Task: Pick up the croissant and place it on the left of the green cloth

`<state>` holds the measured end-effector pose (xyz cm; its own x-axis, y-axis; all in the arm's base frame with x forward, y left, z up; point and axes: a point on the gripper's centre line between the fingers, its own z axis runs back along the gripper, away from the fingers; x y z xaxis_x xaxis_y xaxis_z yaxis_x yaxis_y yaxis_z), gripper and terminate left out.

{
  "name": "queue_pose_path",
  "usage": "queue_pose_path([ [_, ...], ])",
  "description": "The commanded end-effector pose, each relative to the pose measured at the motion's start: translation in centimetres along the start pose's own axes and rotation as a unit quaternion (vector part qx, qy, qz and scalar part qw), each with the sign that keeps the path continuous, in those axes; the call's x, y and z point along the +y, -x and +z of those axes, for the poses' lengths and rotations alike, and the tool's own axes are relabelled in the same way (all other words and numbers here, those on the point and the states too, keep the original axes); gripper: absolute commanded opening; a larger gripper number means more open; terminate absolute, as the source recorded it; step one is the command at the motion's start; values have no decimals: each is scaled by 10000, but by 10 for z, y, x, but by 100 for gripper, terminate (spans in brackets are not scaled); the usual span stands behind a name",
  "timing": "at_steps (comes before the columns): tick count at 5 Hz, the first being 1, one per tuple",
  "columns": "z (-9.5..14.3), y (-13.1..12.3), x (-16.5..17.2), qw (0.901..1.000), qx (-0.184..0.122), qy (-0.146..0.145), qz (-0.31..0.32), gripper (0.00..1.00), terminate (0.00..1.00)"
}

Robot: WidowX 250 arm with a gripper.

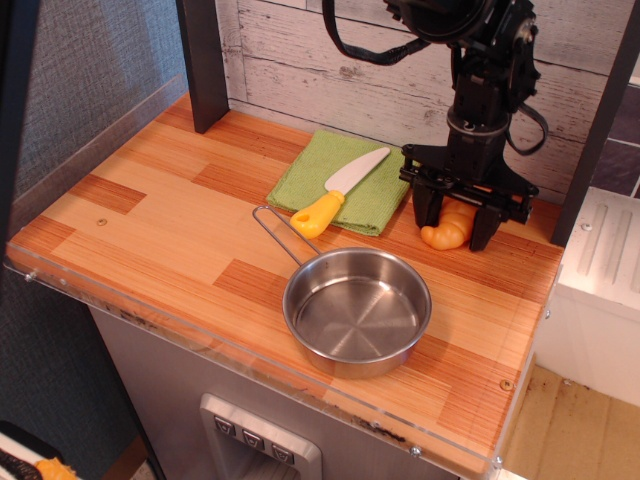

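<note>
glossy orange croissant (pixel 447 229), curved, end effector (pixel 452 224) fingers closed around it

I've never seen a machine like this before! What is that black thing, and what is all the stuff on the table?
The black thing is a robot arm. Its claw, called a gripper, has two fingers straddling a toy croissant; I can't tell if they have squeezed it yet. The camera looks down from the front onto a wooden table. Next to the croissant lies a green cloth with a toy knife resting on it. In front sits a shiny steel pan with nothing in it. The robot is meant to move the croissant to the cloth's left side.
</note>
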<state>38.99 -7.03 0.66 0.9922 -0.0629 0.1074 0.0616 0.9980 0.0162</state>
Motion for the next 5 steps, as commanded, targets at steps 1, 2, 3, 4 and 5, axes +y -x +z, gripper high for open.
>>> queue_pose_path([
  [1, 16, -2, 11, 9997, -82, 231, 78, 0, 0],
  [2, 53, -3, 15, 9984, -267, 490, 91, 0, 0],
  [3, 104, 3, 46, 9968, -573, 471, 297, 0, 0],
  [4, 124, 15, 93, 9954, -694, 253, 610, 0, 0],
  [5, 118, 28, 138, 9950, -517, -161, 844, 0, 0],
])
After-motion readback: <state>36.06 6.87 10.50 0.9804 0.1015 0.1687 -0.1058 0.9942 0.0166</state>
